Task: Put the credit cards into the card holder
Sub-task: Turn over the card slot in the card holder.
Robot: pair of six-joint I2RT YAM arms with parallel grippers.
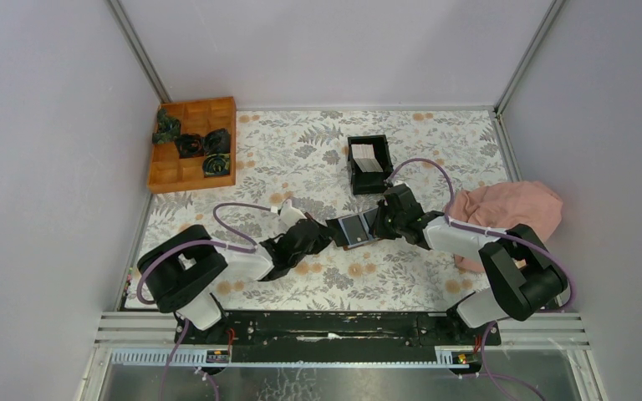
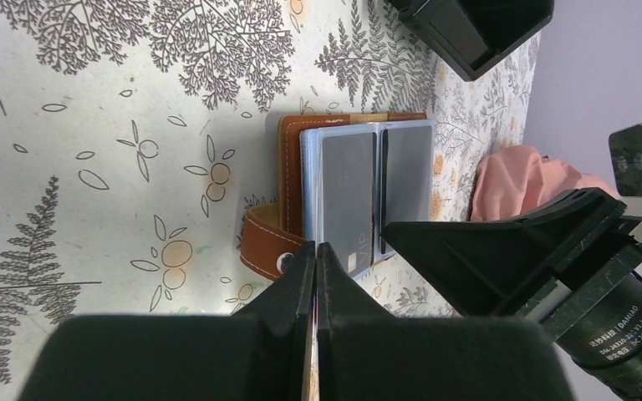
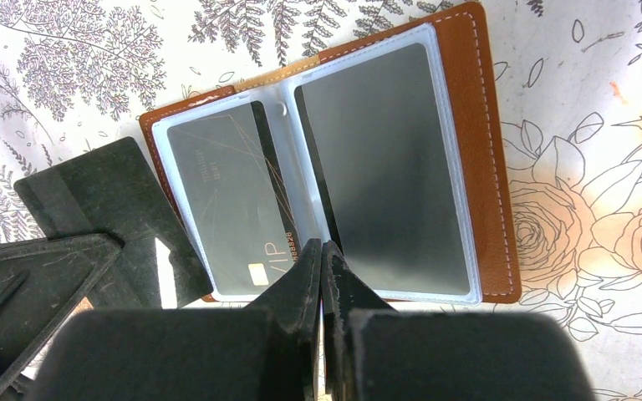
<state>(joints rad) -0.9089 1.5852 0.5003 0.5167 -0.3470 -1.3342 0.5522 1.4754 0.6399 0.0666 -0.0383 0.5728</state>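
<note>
Left end effector (image 2: 317, 251): closed on a black card; right end effector (image 3: 322, 249): closed, maybe pinching the open, grey-panelled brown card holder (image 3: 486, 167).

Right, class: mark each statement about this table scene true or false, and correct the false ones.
1. The card holder lies open on the table. True.
2. Both tools are wide open. False: the left tool and the right tool are both shut.
3. The black box holds pale cards. True.
4. The pink cloth lies in the wooden tray. False: it lies at the table's right side, and the wooden tray stands at the far left.
</note>
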